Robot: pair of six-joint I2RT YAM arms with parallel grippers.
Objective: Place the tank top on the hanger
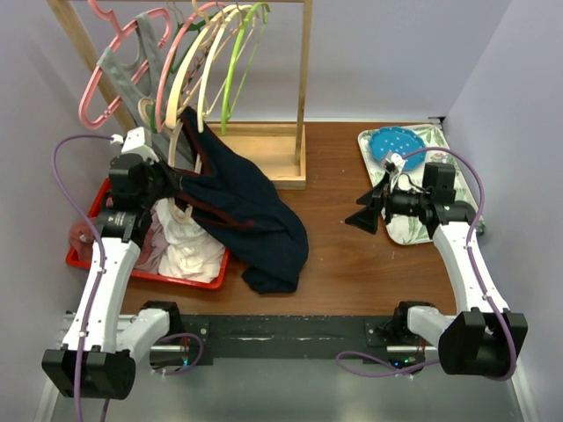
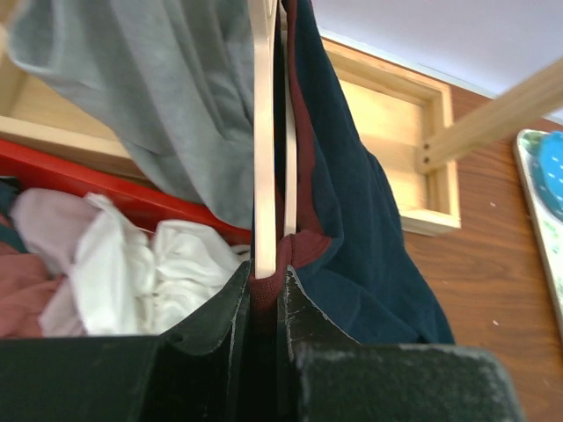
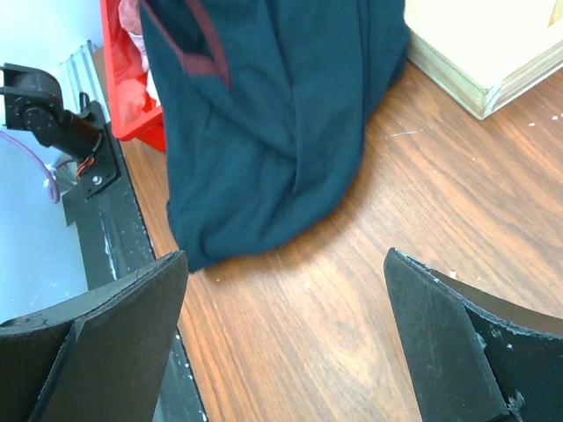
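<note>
Jaws of the left gripper [image 2: 264,280] pinched the hanger [image 2: 264,132] and the red trim of the tank top [image 2: 361,202], which drooped onto the table [image 1: 343,255] beside the red bin [image 2: 79,176]. Right gripper [image 3: 283,264] hung wide open, empty, above the table. Behind stood the rack [image 1: 304,88].

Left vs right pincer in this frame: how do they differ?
1. The left pincer is shut on the tank top at its dark red trim, right beside the hanger. The right pincer stands wide open and holds nothing.
2. The left pincer sits by the red bin. The right pincer hovers over the bare table, facing the tank top's lower end.
Shared: both have black fingers.
</note>
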